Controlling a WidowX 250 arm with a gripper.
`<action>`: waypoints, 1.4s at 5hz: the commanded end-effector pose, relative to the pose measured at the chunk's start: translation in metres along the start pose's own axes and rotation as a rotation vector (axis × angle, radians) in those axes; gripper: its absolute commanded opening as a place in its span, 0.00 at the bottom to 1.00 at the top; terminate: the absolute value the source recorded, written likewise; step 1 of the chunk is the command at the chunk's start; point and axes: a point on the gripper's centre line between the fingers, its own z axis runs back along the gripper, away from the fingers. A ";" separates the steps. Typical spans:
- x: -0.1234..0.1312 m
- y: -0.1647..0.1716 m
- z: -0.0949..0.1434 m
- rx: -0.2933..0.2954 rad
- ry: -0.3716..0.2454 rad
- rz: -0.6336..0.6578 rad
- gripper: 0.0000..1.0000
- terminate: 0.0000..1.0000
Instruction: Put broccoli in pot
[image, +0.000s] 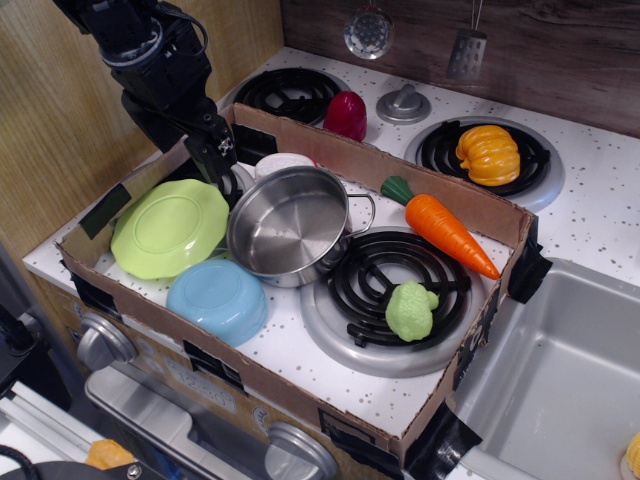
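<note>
The pale green broccoli (410, 309) lies on the front right burner (385, 280), inside the cardboard frame. The shiny steel pot (288, 224) stands tilted to its left, empty, with its wire handle pointing right. My gripper (224, 168) hangs at the back left, above the gap between the pot's left rim and the lime-green plate (168, 228). Its fingertips are dark; I cannot tell whether they are open or shut. It holds nothing that I can see and is far from the broccoli.
An orange carrot (447, 230) lies behind the broccoli. A light blue bowl (218, 297) sits upside down in front of the pot. A cardboard wall (400, 170) rings the area. A red vegetable (346, 115), a yellow pepper (488, 153) and a sink (560, 380) lie outside it.
</note>
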 end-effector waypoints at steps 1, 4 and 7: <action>0.000 0.000 0.000 0.000 0.000 0.000 1.00 0.00; 0.000 -0.051 0.034 0.026 0.001 0.101 1.00 0.00; -0.007 -0.129 0.007 -0.099 0.001 0.222 1.00 0.00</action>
